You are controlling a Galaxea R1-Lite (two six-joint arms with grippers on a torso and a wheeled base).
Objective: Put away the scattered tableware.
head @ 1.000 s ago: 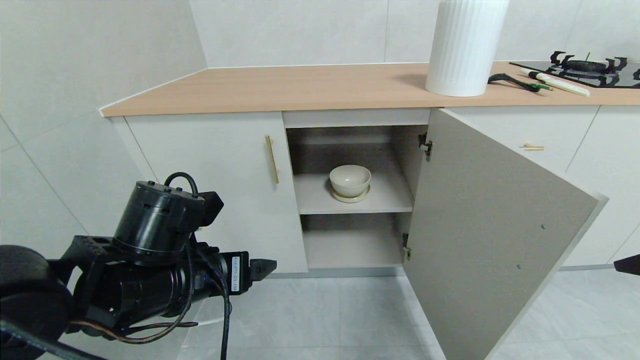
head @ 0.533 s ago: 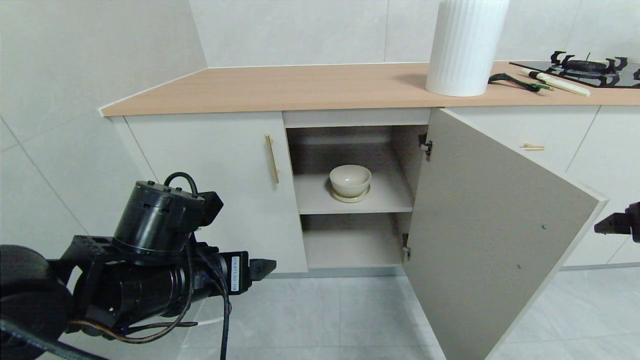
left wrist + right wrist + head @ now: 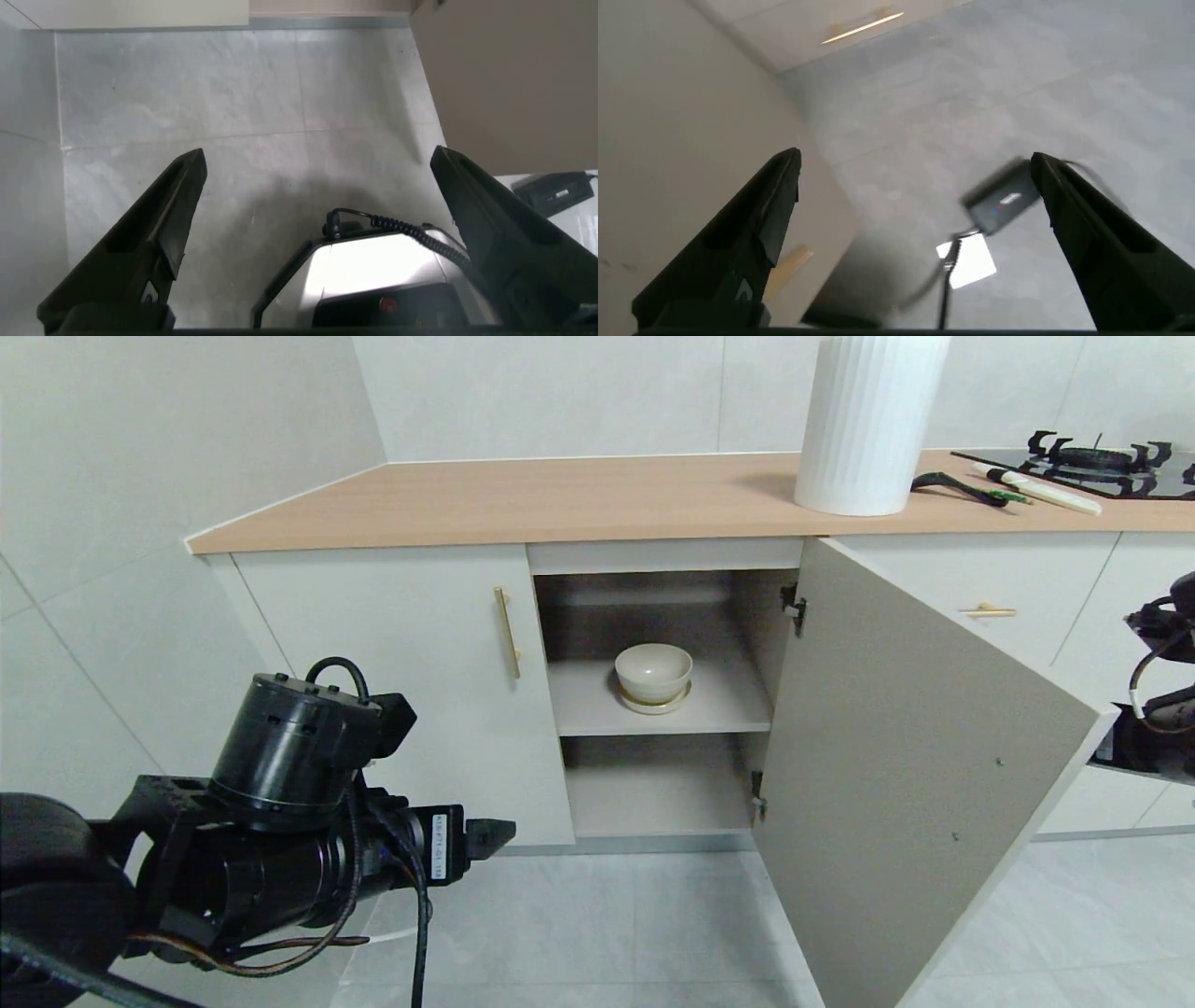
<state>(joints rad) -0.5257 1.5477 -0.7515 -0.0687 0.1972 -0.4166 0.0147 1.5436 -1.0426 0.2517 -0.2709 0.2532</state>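
A cream bowl [image 3: 653, 670] sits on a small gold-rimmed plate [image 3: 653, 706] on the upper shelf [image 3: 579, 705] of the open cabinet. The cabinet door [image 3: 915, 747] stands swung out to the right. My left gripper [image 3: 318, 159] hangs low over the floor, left of the cabinet, open and holding nothing; its fingertip [image 3: 492, 833] points toward the cabinet base. My right arm [image 3: 1162, 681] is at the right edge, just behind the door's outer edge. The right gripper [image 3: 915, 159] is open and holds nothing, with the door's face beside it.
On the wooden counter [image 3: 523, 499] stand a tall white ribbed container [image 3: 868, 425], a black-handled tool [image 3: 952, 485] and a pale long utensil [image 3: 1041, 490], with a gas hob [image 3: 1102, 459] beyond. The left cabinet door [image 3: 401, 681] is closed. The lower shelf [image 3: 653, 798] holds nothing.
My right arm has moved further into view at the right edge behind the door. The door's outer edge has shifted slightly inward. The left arm, bowl and plate have not moved.
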